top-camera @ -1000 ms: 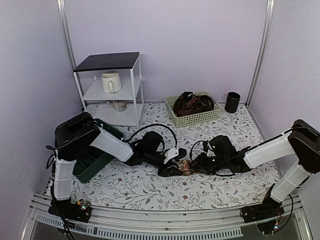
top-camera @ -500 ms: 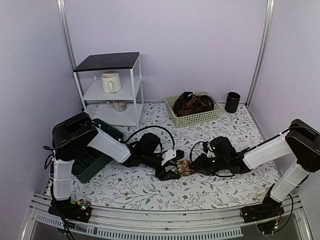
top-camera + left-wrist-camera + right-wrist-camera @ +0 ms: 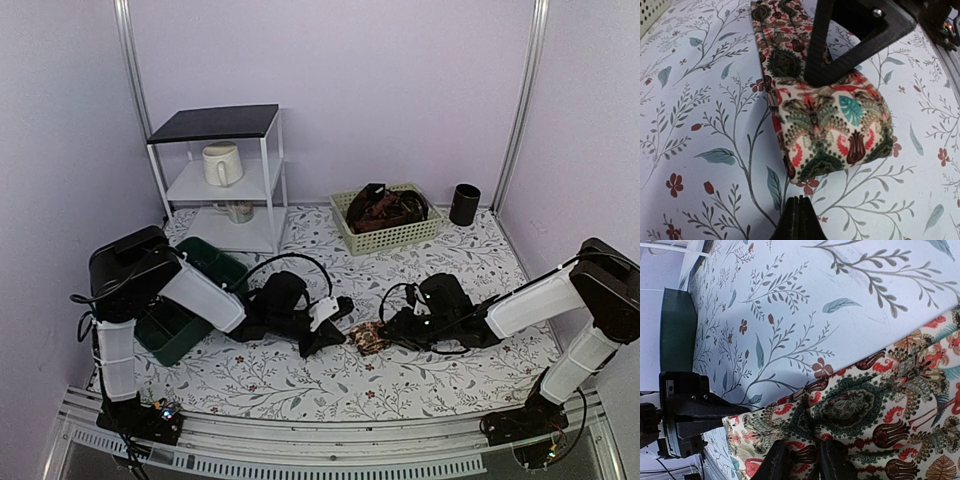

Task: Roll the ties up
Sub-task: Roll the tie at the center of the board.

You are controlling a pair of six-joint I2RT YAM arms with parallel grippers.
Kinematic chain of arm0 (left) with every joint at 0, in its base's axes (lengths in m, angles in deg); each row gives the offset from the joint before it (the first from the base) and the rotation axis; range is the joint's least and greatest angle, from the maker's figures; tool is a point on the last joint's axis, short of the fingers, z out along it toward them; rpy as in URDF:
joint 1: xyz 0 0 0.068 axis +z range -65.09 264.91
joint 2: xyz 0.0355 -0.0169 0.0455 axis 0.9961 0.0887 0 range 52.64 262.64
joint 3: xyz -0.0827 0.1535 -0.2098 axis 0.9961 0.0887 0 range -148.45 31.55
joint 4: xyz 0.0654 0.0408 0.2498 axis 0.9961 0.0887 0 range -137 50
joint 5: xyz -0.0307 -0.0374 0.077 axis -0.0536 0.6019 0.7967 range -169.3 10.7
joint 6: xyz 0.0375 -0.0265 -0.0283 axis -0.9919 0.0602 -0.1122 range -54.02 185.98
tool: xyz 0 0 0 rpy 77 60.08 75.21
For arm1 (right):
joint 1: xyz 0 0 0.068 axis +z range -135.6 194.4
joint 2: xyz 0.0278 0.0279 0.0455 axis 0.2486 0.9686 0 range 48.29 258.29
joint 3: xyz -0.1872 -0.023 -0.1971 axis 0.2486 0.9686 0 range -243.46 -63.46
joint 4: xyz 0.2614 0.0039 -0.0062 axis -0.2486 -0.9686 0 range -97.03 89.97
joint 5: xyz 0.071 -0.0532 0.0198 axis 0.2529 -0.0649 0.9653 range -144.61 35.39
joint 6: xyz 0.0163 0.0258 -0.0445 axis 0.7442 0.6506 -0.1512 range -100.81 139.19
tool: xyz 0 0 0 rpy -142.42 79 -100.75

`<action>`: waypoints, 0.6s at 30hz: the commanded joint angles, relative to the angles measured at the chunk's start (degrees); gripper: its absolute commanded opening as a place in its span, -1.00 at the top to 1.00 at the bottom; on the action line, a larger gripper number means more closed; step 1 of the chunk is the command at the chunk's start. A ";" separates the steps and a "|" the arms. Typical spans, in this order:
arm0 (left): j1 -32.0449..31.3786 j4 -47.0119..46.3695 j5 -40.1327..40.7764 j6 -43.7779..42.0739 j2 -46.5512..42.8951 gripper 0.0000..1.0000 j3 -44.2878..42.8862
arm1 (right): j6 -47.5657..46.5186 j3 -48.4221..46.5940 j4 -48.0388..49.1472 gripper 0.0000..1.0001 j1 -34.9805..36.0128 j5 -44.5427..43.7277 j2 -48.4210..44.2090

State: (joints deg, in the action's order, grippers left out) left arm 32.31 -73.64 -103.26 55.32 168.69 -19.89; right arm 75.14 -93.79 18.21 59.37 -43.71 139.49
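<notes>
The right claw (image 3: pixel 803 452) sits part open around the patterned tie (image 3: pixel 835 125) mid-frame. The left claw (image 3: pixel 797 215), clenched empty, rests on the tablecloth beside the tie.

The tie (image 3: pixel 368 338) lies between left gripper (image 3: pixel 330 336) and right gripper (image 3: pixel 391 330) — basket (image 3: pixel 392 239) behind.

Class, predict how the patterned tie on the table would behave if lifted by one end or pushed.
Probably floppy: the tie puckers where the right claw touches it. Its loosely folded end would likely unroll if lifted. Pushed, it would probably bunch on the tablecloth rather than slide or roll.
</notes>
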 commanded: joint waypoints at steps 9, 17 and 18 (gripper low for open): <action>-3.55 -5.72 0.01 7.76 0.04 1.00 3.17 | -0.66 0.32 -0.49 0.50 -0.06 2.37 1.86; -4.54 -6.50 -1.77 8.19 4.07 1.00 -1.70 | -3.26 -0.25 -1.88 0.51 -0.06 0.01 2.26; -4.59 -6.57 -1.98 8.45 4.16 1.00 -2.12 | -3.73 -0.34 -1.91 0.51 -0.04 0.11 2.45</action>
State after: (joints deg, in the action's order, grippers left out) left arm 28.70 -79.69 -103.35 62.77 171.00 -20.00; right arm 73.96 -93.81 18.80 59.34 -42.51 139.93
